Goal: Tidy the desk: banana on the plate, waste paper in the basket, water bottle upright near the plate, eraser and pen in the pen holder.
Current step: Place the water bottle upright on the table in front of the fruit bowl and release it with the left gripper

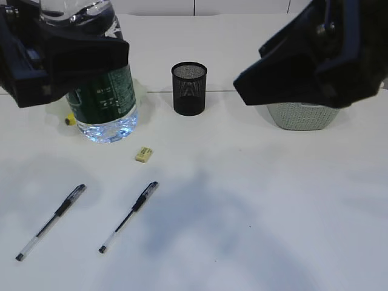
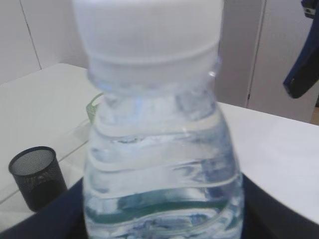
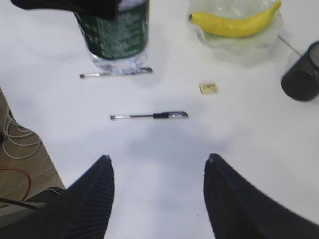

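Beside the plate (image 3: pixel 239 42), the left tool (image 1: pixel 66 57) clasps the upright water bottle (image 1: pixel 100 91); the right tool (image 3: pixel 157 194) hangs wide.

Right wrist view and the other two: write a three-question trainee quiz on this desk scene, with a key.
1. True or false: the yellow banana already lies on the clear plate.
2. How many black-capped clear pens, such as the nearer one and the farther one, lie on the white table?
3. Multiple choice: the small cream eraser is
A. inside the black mesh pen holder
B. on the table, in front of the pen holder
C. in the grey woven basket

Key
1. True.
2. Two.
3. B. The green-labelled clear water bottle stands upright in the left gripper; the right gripper is open and empty.
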